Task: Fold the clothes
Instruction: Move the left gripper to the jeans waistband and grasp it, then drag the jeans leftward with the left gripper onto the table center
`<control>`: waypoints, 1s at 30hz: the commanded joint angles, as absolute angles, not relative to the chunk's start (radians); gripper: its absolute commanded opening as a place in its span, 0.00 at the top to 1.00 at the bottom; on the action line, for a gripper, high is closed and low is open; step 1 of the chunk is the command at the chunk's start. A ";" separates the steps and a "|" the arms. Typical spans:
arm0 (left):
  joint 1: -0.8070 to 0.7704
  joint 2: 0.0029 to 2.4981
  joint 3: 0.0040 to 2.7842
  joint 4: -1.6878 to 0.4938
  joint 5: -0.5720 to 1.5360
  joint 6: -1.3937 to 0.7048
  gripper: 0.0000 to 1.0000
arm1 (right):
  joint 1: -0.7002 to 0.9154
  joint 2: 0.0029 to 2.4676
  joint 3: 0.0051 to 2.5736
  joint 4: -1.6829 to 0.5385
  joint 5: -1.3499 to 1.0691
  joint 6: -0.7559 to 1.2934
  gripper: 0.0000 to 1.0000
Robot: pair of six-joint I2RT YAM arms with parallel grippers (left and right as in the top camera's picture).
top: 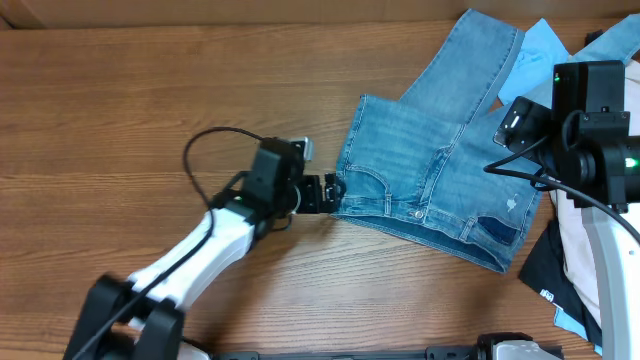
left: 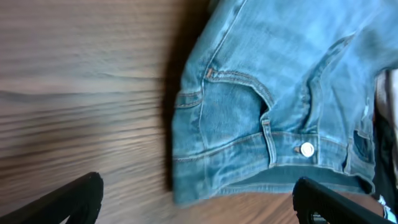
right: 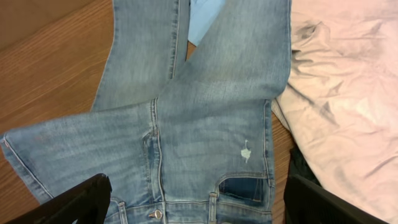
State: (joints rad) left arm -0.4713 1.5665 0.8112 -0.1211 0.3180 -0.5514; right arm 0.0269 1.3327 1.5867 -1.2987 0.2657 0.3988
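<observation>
We see the jeans (top: 430,170) lying on the bench (top: 150,100), waistband corner just beside our wide-open, empty left tool (top: 335,190), while our right tool (right: 199,205) hangs open and empty above them.

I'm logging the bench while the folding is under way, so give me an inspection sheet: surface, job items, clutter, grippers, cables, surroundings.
surface: wooden table, no spills seen.
job's things: jeans, front up, legs pointing to the far right.
clutter: light-blue shirt by the legs; beige garment and dark cloth at the right.
grippers: left gripper open at the waistband corner; right gripper open above the jeans.
cables: black cable looping off the left arm.
surroundings: nothing seen.
</observation>
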 commanded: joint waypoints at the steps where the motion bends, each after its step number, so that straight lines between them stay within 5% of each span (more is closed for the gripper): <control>1: -0.495 1.663 0.828 -0.062 0.338 -0.679 0.00 | 0.021 1.325 1.604 -1.298 0.260 0.395 0.07; 8: -0.560 1.816 0.828 0.075 0.345 -0.796 0.05 | 0.021 1.325 1.604 -1.302 0.260 0.395 0.08; 10: -0.584 1.835 0.828 0.117 0.373 -0.801 0.24 | 0.021 1.325 1.604 -1.304 0.260 0.395 0.08; 14: -0.592 1.836 0.829 0.146 0.443 -0.801 0.96 | 0.021 1.325 1.604 -1.306 0.260 0.395 0.08; 22: -0.375 1.654 0.829 -0.051 0.489 -0.650 0.96 | 0.002 1.325 1.604 -1.307 0.260 0.392 0.08; 30: 0.224 1.386 0.957 -0.247 0.437 -0.419 0.96 | -0.037 1.325 1.604 -1.309 0.260 0.391 0.07</control>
